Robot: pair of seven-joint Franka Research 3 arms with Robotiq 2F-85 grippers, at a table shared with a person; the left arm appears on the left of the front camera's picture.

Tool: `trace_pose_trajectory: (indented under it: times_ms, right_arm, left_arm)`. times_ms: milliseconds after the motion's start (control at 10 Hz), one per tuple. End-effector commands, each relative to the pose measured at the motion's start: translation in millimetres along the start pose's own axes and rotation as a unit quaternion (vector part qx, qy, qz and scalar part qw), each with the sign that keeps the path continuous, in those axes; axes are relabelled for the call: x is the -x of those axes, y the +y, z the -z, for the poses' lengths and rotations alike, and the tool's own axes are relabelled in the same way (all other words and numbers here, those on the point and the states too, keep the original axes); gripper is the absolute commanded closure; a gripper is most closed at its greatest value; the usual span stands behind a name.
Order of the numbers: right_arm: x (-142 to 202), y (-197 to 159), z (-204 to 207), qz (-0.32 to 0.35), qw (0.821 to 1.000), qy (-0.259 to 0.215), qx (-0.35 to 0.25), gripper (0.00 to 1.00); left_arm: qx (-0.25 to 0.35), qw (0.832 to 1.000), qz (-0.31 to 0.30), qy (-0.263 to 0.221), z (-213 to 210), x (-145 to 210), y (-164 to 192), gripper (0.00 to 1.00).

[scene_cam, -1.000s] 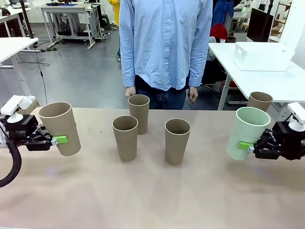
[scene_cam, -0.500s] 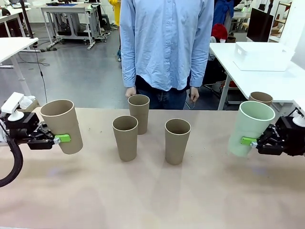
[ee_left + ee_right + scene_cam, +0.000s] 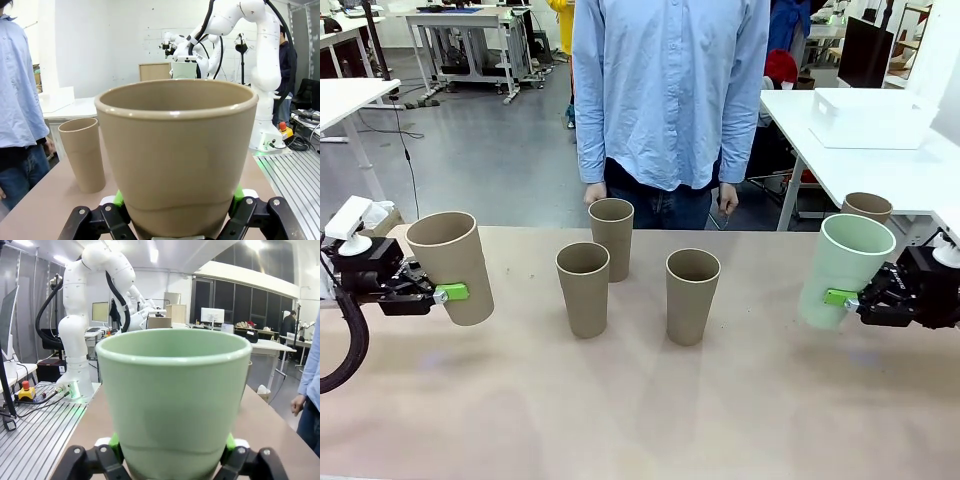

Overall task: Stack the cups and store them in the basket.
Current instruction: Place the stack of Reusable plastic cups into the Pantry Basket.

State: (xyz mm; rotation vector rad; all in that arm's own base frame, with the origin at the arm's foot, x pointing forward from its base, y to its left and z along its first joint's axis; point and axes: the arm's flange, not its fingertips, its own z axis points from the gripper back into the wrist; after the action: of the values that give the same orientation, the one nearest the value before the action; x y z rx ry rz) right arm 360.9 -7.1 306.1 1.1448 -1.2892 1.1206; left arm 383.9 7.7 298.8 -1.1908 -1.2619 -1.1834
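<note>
Front view: left hand pinches tan cup; right hand, mint.

Matt tan cups, matt mint cup, smooth table

The green cup hides the lower part of a brown cup behind it; the person is cut off above the shoulders.

Left-edge cup in left hand; right-edge cup in right hand; three cups on table between.
</note>
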Motion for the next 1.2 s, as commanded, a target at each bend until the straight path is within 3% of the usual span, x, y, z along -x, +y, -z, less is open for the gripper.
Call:
trace_pose_trajectory:
  times_ms: [0,1100]
  right_arm:
    - [-1.3,-0.7,0.5,-0.005,1.000,0.002,0.000,0.16]
    - [-1.3,-0.7,0.5,-0.005,1.000,0.002,0.000,0.16]
  left_arm:
    - [0.000,1.000,0.004,0.000,-0.8,-2.2,-0.4,0.16]
    - [0.000,1.000,0.004,0.000,-0.8,-2.2,-0.4,0.16]
